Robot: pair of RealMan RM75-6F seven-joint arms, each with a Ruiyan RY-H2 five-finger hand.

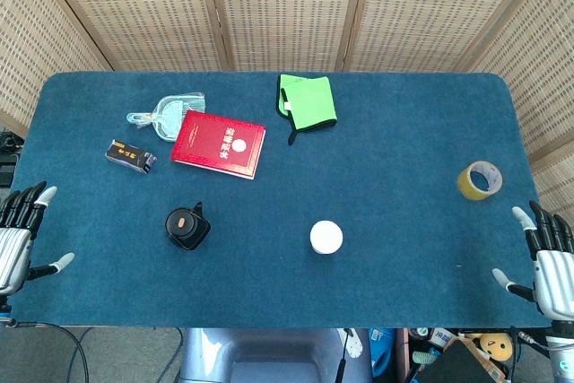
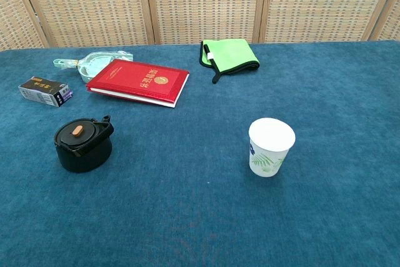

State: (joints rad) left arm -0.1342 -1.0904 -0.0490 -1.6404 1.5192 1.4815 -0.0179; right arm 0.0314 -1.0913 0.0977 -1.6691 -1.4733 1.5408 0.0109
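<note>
My two hands wait at the tabletop's near corners.
Left hand [image 1: 20,238] fingers spread, round black teapot [image 1: 186,227] nearby; right hand [image 1: 549,262] spread too, shiny tape roll [image 1: 480,180] close.

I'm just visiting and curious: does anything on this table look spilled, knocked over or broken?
Nothing stands out. The paper cup and the black teapot stand upright, with no spill on the blue cloth. The red book lies flat but askew, one corner overlapping a clear plastic packet. No damage shows.
</note>
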